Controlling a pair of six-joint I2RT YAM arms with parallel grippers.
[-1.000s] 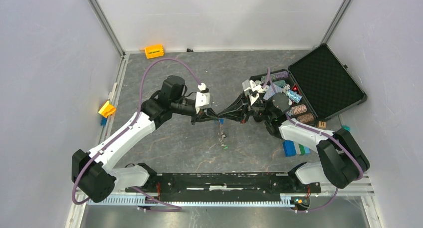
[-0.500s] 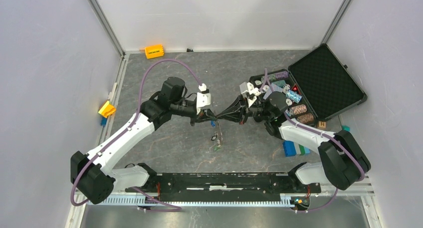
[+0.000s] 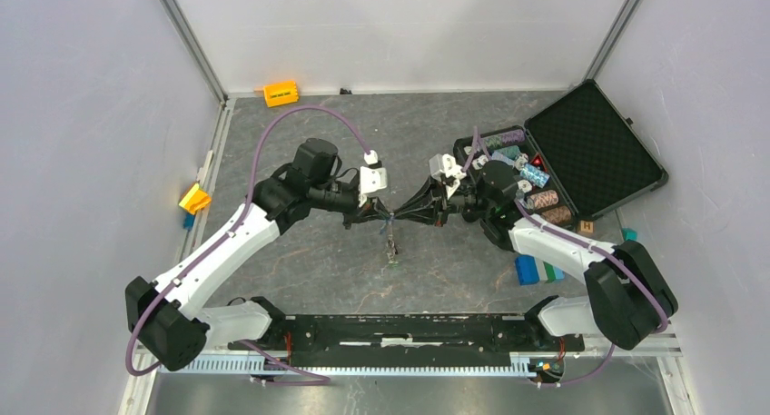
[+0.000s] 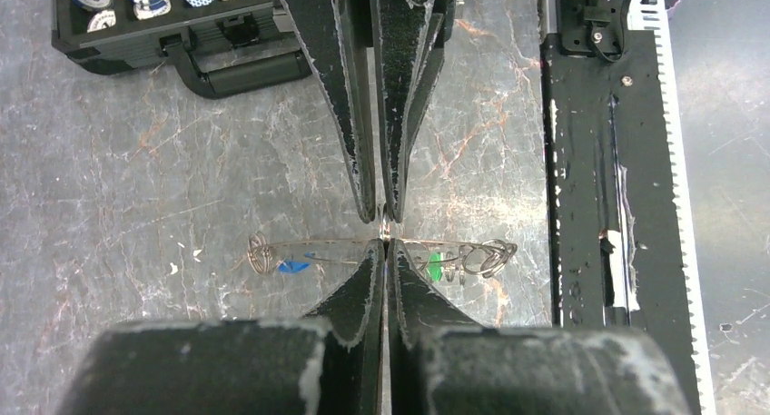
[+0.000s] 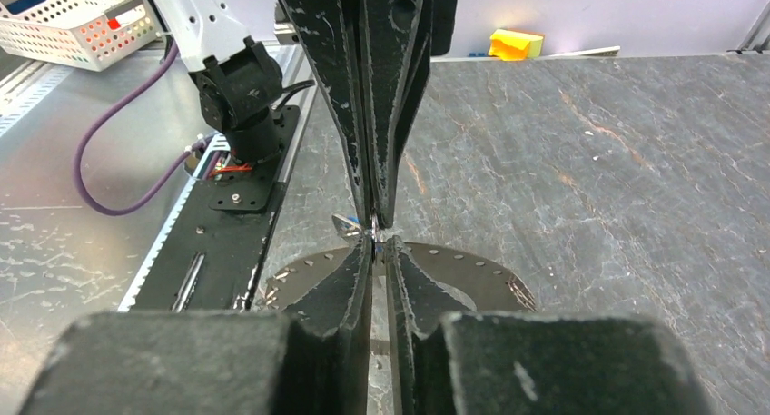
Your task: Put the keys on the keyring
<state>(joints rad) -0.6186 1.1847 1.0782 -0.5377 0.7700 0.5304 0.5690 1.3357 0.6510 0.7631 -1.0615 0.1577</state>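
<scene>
The left pincer (image 4: 385, 248) is clamped on the rim of the keyring (image 5: 463, 262), over the middle of the counter (image 4: 163, 179). The right pincer (image 5: 380, 247) meets it tip to tip at that rim, fingers a sliver apart; I cannot tell whether it grips. The keys (image 4: 477, 257), tagged blue and green, sit along the ring.

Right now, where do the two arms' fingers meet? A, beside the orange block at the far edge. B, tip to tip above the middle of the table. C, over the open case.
B: the left fingers and right fingers meet tip to tip at the keyring over mid-table, well left of the case.
</scene>
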